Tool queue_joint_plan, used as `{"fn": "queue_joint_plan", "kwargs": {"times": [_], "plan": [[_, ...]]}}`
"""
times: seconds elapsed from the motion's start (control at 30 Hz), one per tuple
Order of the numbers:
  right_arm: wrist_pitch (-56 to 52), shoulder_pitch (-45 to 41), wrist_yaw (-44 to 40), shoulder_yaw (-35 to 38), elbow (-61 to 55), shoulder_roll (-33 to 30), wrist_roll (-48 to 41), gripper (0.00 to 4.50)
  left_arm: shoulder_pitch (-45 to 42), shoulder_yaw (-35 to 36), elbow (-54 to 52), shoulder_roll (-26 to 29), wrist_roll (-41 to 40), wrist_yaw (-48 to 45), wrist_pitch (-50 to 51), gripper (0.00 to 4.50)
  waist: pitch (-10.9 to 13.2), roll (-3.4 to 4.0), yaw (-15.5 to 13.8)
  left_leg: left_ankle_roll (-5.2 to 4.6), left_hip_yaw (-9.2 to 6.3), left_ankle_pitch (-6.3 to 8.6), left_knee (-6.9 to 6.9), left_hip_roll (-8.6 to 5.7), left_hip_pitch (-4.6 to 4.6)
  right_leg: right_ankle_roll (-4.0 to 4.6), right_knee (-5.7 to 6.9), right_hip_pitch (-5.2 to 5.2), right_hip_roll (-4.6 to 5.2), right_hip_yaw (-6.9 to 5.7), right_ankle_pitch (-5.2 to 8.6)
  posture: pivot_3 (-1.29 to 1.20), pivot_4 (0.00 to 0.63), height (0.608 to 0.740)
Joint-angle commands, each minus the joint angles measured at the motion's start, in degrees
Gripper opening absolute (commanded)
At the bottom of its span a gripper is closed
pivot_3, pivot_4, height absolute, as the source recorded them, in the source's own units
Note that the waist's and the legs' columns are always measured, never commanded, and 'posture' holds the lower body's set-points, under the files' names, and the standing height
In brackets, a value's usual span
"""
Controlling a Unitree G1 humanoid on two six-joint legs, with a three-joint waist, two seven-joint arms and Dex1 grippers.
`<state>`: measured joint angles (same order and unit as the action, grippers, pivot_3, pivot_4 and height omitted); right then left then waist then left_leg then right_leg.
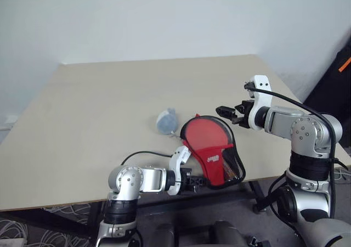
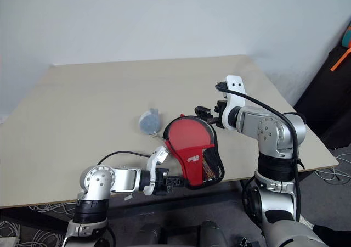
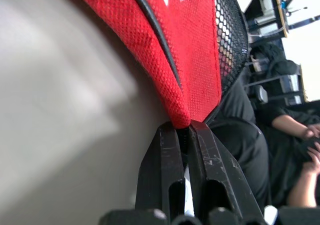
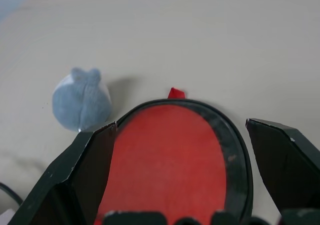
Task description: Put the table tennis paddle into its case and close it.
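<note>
The case [image 1: 215,160] lies at the table's near edge, its narrow end hanging over the edge. Through its clear half, ringed by black trim, shows the round red face of the table tennis paddle [image 1: 204,135]; the handle is hidden under the red label and black mesh. My left gripper [image 1: 193,180] is shut on the case's narrow end, pinching red fabric [image 3: 190,85] between its fingertips. My right gripper [image 1: 226,113] hovers open just past the case's far rim, and the wrist view has its fingers [image 4: 85,175] on either side of the red face [image 4: 170,155].
A small grey-blue round plush toy lies on the beige table [image 1: 98,104] just left of the case. The table's near edge runs under the case. A person's arm [image 3: 305,150] shows in the left wrist view, off the table's near edge.
</note>
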<state>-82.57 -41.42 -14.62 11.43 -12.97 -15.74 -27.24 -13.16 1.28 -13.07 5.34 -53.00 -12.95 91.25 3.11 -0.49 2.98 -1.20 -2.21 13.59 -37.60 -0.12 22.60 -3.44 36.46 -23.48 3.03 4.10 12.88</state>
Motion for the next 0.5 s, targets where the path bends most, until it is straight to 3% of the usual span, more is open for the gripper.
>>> {"fn": "queue_joint_plan", "kwargs": {"times": [0.03,0.23,0.5], "plan": [[0.0,-0.7,-0.6,-0.2,-1.6,0.1,-1.0,4.50,2.3,-1.7,-3.7,1.9,-8.9,3.9,1.2,0.06,0.0,0.01,0.0,0.00,0.00,0.00,0.00,0.00,0.00,0.00,0.01,0.00,0.00,0.00,0.00,0.00,0.000,0.740],[0.7,-1.0,-1.2,-1.2,-0.4,0.5,-1.1,4.50,5.7,-1.9,-5.9,6.4,-19.6,10.8,1.2,0.06,0.0,0.01,0.0,0.00,0.00,0.00,-0.01,0.02,-0.02,0.13,0.05,-0.03,-0.01,0.00,0.07,0.00,0.000,0.740],[2.3,-2.1,-1.9,-2.3,1.6,0.9,-0.8,4.50,5.3,-0.7,-4.9,7.0,-23.3,15.7,1.2,0.06,0.0,0.01,0.0,0.01,0.01,0.00,-0.13,0.00,0.00,0.16,0.06,0.00,0.00,0.00,0.08,0.00,0.000,0.740]]}}
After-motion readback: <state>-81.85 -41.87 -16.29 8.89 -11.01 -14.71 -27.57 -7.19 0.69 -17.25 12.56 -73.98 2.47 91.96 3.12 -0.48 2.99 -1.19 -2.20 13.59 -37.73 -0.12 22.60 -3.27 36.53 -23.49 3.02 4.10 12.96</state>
